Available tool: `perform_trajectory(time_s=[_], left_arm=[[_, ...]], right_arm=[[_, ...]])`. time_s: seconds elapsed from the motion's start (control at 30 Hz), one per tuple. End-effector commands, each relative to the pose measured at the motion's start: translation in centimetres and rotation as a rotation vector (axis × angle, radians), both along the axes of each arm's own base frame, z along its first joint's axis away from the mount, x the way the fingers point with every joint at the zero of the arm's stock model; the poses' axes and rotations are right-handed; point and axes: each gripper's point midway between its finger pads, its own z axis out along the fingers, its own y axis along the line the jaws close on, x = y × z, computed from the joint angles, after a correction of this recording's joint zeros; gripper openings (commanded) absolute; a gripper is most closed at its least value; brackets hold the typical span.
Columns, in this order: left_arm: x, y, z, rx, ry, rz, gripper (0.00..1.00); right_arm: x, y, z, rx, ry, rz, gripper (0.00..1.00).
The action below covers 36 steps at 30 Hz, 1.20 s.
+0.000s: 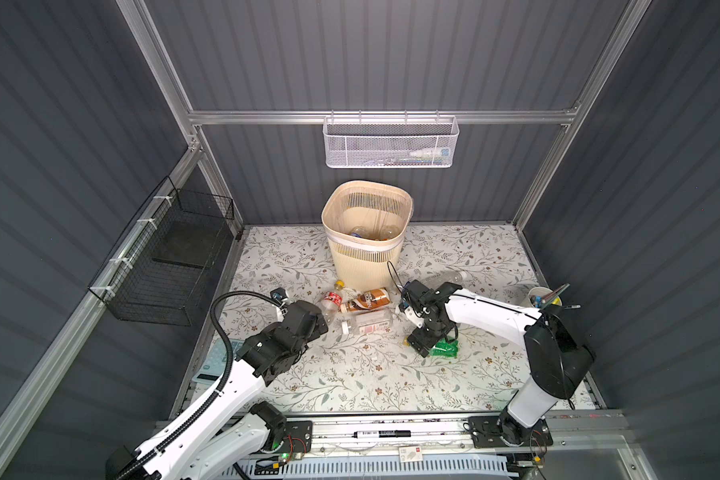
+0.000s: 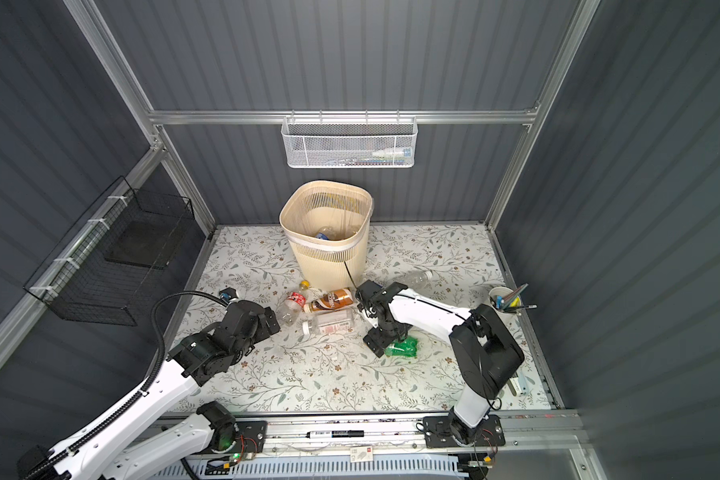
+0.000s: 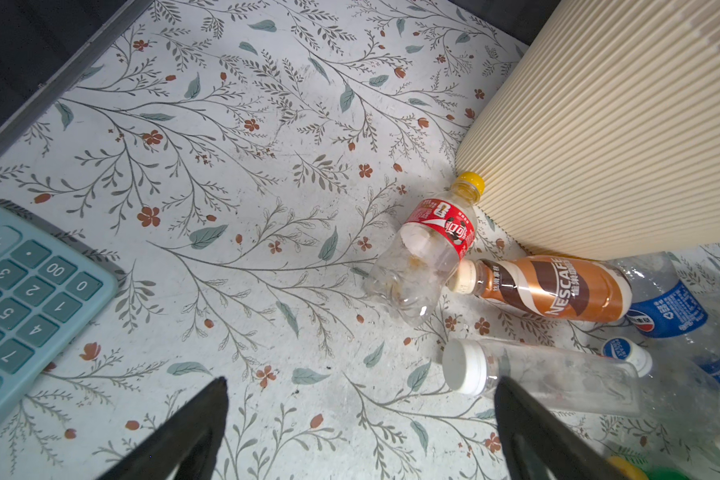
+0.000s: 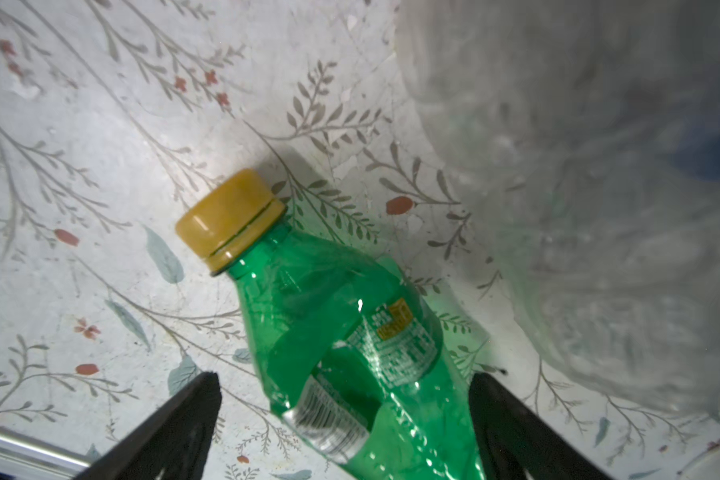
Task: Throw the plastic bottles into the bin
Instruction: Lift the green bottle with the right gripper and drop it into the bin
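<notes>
A floral-print tabletop [image 1: 350, 374] fills the floor of a grey-walled booth. The bin [image 1: 366, 266] stands upright at the back centre and holds a few bottles [image 1: 374, 235] at its bottom.

Just in front of the bin lie three bottles close together: a red-label bottle [image 3: 428, 257] with its yellow cap against the bin wall, a Nescafe bottle [image 3: 557, 291] lying by the foot of the bin, and a clear white-cap bottle [image 3: 557, 374] nearer the arms. A Pepsi bottle [image 3: 669, 311] lies next to the Nescafe bottle, on the side of its base. Another clear bottle [image 1: 447, 277] lies beside the bin on the right.

The left gripper [image 3: 360, 386] is spread wide and grasps nothing. It hangs over the table near the three bottles, and one finger sits beside the white cap.

The right gripper [image 4: 345, 378] is low over the green bottle [image 4: 350, 332], which lies flat on the table with its yellow cap pointing away from the wrist. Its jaws are spread, one on each side of the bottle's body. The bottle is not pinched; one finger is clear of it, and the other is very near its edge.

A teal calculator [image 3: 30, 299] lies at the table's left edge. A cup of pens [image 1: 543, 297] stands at the right edge.
</notes>
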Motion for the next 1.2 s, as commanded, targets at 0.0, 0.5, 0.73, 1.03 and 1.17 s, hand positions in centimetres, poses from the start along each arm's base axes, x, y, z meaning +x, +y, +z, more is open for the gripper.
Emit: perform_trajectory(time_s=[0.0,0.5,0.73,1.03,1.17], left_arm=[[-0.5,0.4,-0.6,-0.003,0.018,0.010,1.00],[-0.6,0.7,-1.0,0.010,0.026,0.018,1.00],[-0.5,0.6,-1.5,0.027,0.037,0.010,1.00],[0.3,-1.0,-2.2,0.081,0.072,-0.102,1.00],[1.1,-2.5,-2.2,0.101,0.091,-0.181,1.00]], right_arm=[[-0.8,-0.3,-1.4,-0.014,0.050,0.029,0.95],[-1.4,0.9,-1.3,0.045,0.094,-0.020,0.53],[2.7,2.5,8.8,0.226,-0.179,-0.089,0.46],[6.4,-2.3,38.7,0.792,-1.228,-0.292,0.44],[4.1,-4.9,47.3,1.070,-1.596,-0.334,0.42]])
